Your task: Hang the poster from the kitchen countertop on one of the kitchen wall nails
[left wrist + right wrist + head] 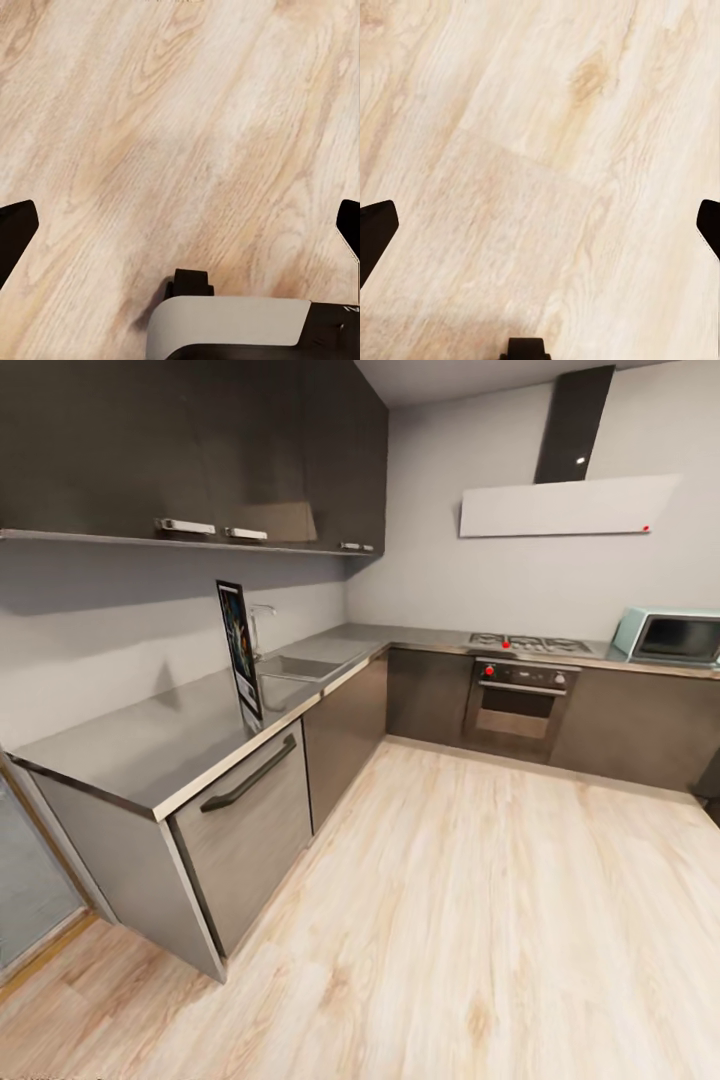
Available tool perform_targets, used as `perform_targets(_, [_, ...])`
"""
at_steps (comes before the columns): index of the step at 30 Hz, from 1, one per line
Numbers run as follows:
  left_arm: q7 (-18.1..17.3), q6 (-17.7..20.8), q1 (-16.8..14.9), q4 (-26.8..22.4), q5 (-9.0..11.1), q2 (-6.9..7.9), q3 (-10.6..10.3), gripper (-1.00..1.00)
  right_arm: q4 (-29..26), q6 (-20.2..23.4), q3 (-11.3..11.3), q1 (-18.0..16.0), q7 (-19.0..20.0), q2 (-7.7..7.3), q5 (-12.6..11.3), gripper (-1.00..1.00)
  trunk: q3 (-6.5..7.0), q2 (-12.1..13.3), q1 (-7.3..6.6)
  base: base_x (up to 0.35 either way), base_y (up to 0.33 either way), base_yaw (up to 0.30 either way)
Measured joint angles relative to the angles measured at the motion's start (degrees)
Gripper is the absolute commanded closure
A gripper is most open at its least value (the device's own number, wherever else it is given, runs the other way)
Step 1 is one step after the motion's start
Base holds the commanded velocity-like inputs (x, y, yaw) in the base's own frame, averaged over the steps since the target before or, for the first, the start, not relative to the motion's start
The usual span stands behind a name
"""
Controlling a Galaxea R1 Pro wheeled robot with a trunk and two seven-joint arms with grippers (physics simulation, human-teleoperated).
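Pale wood-plank flooring [480, 920] spread across the kitchen, bordered by the long L-shaped grey brushed-metal kitchen countertop [170, 745] over dark cabinets. On that worktop, just beside the inset sink [300, 668], the thin black-framed poster [239, 648] stood upright, seen nearly edge-on. The robot seemed at the approach stage, well apart from it; next it would need to drive closer and raise an arm. Both the left gripper [180, 232] and right gripper [540, 236] pointed at bare floor, fingers spread wide, holding nothing.

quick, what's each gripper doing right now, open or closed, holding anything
Left gripper: open, holding nothing, over the wooden floor.
Right gripper: open, holding nothing, also over floor.
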Motion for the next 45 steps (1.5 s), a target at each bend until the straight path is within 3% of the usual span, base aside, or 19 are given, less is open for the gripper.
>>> perform_targets(13, [0.0, 0.0, 0.0, 0.0, 0.0, 0.00, 0.0, -1.00, 0.0, -0.1, 0.0, 0.0, -0.2, 0.09, 0.1, -1.00, 0.00, 0.0, 0.00, 0.207, -0.225, 0.282])
perform_targets(32, [0.0, 0.0, 0.0, 0.0, 0.0, 0.00, 0.0, -1.00, 0.0, -0.1, 0.0, 0.0, -0.2, 0.23, 0.1, -1.00, -0.02, 0.0, 0.02, 0.028, -0.034, 0.293])
perform_targets(45, [0.0, 0.0, 0.0, 0.0, 0.0, 0.00, 0.0, -1.00, 0.1, 0.0, 0.0, 0.0, -0.1, 0.16, 0.1, -1.00, -0.05, 0.0, -0.01, 0.186, -0.208, 0.203])
